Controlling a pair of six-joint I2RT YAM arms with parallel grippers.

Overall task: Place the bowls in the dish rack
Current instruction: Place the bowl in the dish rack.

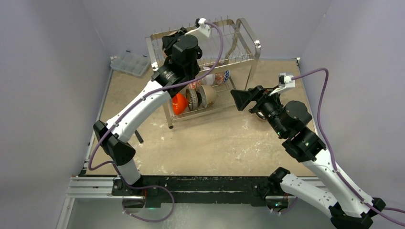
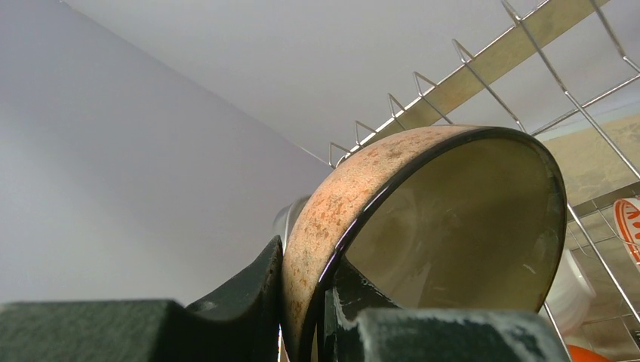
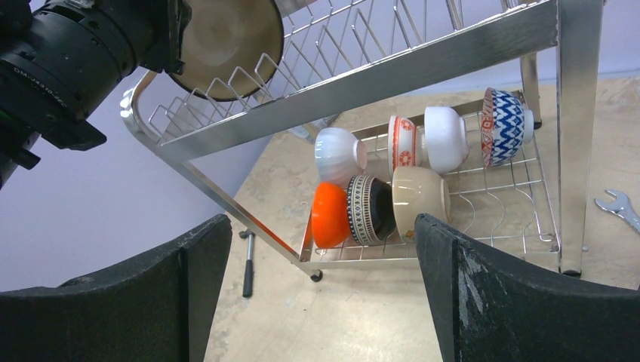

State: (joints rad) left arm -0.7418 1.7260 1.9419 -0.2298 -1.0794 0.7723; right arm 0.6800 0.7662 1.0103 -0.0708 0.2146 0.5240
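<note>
Brown glazed bowl (image 2: 445,226): rigid, slick ceramic, likely chip-prone; best grasped across the rim. Left gripper (image 2: 306,273) pinches that rim; right gripper (image 3: 321,226) wide, empty.

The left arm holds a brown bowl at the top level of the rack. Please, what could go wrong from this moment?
1. The left gripper pinches the brown bowl only at its rim, so the bowl could slip or swing out of the jaws.
2. The bowl hangs by the upper prongs of the dish rack. If it is released while tilted, it may miss a slot and fall.
</note>
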